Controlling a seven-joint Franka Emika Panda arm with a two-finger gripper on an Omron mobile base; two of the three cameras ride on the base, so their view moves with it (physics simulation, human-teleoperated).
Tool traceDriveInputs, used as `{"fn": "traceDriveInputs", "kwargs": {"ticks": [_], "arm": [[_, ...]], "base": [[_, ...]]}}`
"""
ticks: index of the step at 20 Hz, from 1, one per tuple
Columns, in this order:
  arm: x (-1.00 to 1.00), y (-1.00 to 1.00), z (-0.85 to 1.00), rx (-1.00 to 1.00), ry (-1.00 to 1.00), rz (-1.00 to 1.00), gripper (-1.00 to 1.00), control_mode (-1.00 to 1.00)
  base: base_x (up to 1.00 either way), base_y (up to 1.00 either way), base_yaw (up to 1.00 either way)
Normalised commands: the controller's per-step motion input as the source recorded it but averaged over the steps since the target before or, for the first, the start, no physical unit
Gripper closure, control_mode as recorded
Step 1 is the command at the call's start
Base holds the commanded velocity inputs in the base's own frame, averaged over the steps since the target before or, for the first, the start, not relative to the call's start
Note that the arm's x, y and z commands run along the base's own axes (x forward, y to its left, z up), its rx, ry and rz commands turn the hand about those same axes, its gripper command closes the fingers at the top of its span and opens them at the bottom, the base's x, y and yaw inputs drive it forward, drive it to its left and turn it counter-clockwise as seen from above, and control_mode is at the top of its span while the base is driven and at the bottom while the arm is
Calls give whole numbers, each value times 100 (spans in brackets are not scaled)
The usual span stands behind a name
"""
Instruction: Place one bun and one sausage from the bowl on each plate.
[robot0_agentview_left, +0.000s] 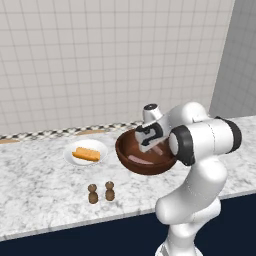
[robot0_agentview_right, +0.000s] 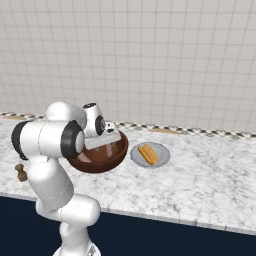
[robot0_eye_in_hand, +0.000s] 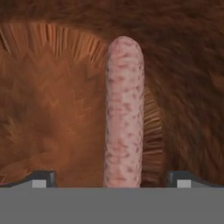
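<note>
1. Plate (robot0_agentview_left: 70, 152), left base view: a small white plate on the marble surface (robot0_agentview_left: 40, 185), at the left of the bowl and just beside it. It carries one golden bun (robot0_agentview_left: 86, 154); no sausage can be made out on it. A second plate (robot0_agentview_right: 162, 156), with its own bun, lies at the right of the bowl in the right base view.
2. Shakers (robot0_agentview_left: 100, 192), left base view: two small brown shakers standing upright, side by side, near the front edge of the surface and apart from the plate and bowl.
3. Bowl (robot0_agentview_left: 145, 165), left base view: a deep, dark reddish-brown, wood-like bowl on the surface. The arm's hand reaches down into it from above.
4. Sausage (robot0_eye_in_hand: 124, 109), hand view: a pale pink speckled sausage lying on the bowl floor (robot0_eye_in_hand: 52, 109), running straight away from the camera.
5. Fingers (robot0_eye_in_hand: 112, 179), hand view: the two tips stand wide apart, one at each side of the sausage's near end, with clear gaps. They hold nothing.
6. Progress, as a judgement: both plates have their buns; a sausage is probably the piece now being approached. Only the two sausages appear to remain to be placed.
</note>
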Motion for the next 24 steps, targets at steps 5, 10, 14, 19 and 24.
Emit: {"fn": "traceDriveInputs", "kwargs": {"ticks": [5,10,14,19,24], "arm": [[9,-6,-29,0,0,0,-100,-100],[3,-3,-22,0,0,0,-100,-100],[7,-1,-19,0,0,0,-100,-100],[0,0,-14,0,0,0,100,-100],[0,0,0,0,-2,0,100,-100]], "base": [[0,0,0],[0,0,0],[0,0,0],[0,0,0],[0,0,0]]}}
